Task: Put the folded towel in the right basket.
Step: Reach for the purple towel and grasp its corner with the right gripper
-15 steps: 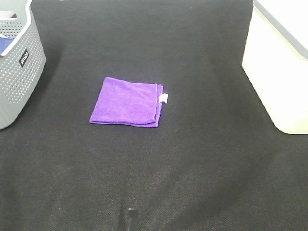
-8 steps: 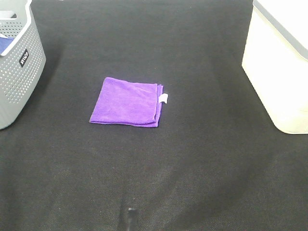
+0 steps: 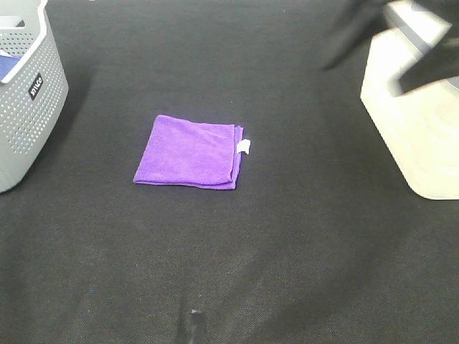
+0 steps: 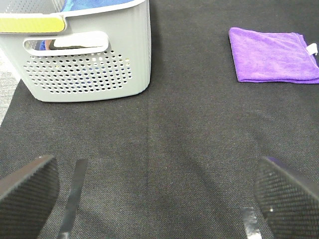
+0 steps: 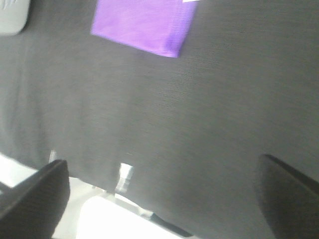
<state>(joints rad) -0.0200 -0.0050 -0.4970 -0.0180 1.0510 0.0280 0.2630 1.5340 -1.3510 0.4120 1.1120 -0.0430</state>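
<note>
**Left basket** (image 3: 29, 93): grey and perforated, sitting at the left edge of the black desk (image 3: 287, 244). Something blue (image 3: 7, 66) is lying inside it, with too little showing to name it.

**Folded towel** (image 3: 190, 152): purple, lying flat on the desk between the two baskets and nearer the left one. Its white tag (image 3: 244, 147) is sticking out on the side facing the right basket. Nothing is touching it.

**Right basket** (image 3: 412, 129): cream, standing at the right edge. Its inside is not showing.

**Left gripper** (image 4: 154, 199): hovering over bare desk, facing the left basket and the towel. Its jaws are standing wide apart and holding nothing.

**Right arm** (image 3: 355, 29): a dark, motion-blurred shape, passing over the right basket's rim at the upper right.

**Right gripper** (image 5: 159, 196): looking down on the desk with the towel ahead, jaws spread wide and empty.

**Change:** half a second ago that upper right corner was showing only basket and desk, and the right arm is now sweeping in. The towel and both baskets are lying as before.
</note>
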